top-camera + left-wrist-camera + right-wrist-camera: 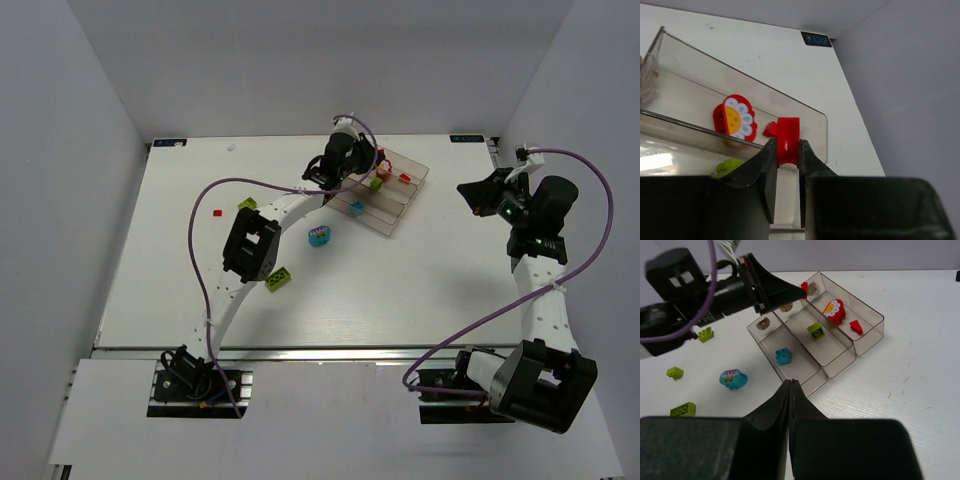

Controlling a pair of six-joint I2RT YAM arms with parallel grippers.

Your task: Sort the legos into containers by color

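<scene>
left gripper point(788, 159) clamped on red lego point(788, 134), at clear tray point(715, 80) compartment holding red pieces, right gripper point(790, 390) fingers together, empty

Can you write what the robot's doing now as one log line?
left gripper: shut on red brick | place: over tray end | right gripper: shut, empty

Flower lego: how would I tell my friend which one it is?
Find the clear tray on the white table, split into three long compartments. In the end one, beside the one with the green brick, sits the flower lego: red, rounded, with white petals and a yellow middle. The small red wedge next to it is plain.
</scene>
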